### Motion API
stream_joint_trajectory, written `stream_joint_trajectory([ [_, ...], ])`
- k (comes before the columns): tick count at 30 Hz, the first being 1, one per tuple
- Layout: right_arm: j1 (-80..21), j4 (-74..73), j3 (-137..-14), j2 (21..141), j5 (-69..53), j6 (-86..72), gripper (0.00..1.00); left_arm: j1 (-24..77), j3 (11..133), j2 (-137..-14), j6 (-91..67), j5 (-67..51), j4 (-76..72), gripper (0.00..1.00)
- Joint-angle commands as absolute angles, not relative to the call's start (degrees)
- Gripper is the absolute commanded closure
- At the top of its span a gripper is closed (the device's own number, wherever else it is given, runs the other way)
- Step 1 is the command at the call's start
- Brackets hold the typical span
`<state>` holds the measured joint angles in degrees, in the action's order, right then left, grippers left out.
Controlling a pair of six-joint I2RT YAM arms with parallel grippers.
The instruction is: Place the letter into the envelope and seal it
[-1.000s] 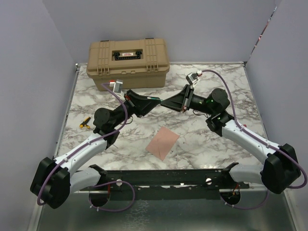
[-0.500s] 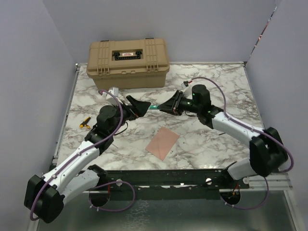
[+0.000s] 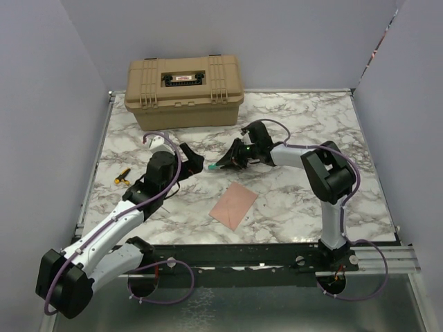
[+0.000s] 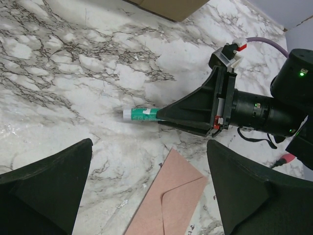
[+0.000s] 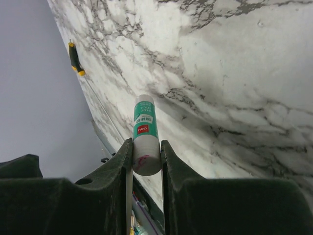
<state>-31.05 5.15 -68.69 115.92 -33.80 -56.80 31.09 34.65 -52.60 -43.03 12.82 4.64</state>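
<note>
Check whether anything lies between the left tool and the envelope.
Nothing visible does. The left tool is open, and only bare marble table lies between it and the envelope. The right tool, shut on the glue stick, is farther back, off that path.

A robotics lab cell: plain partition walls (image 3: 41, 104) enclose a marble-patterned table (image 3: 304, 200) edged by a mounting rail (image 3: 242, 254).
</note>
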Motion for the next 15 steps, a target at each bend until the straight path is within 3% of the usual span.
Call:
stream_joint_trajectory([
  [1, -31.11, 4.79, -71.64, 119.88, -37.57, -56.16, 0.88, 30.94, 37.55, -53.54, -38.36, 13.31, 6.21, 0.01],
  [3, -31.11, 3.82, -72.36, 120.48, -37.08, -56.02, 0.78, 30.99, 37.83, -53.37, -37.28, 12.75, 6.36, 0.01],
  [9, -31.08, 0.20, -71.14, 118.11, -33.11, -54.94, 0.35, 30.94, 38.97, -53.68, -35.05, 11.95, 6.81, 0.01],
  [15, -31.07, -4.08, -67.67, 109.85, -27.32, -52.32, 0.25, 30.94, 46.04, -57.67, -26.81, 7.51, 12.62, 0.01],
])
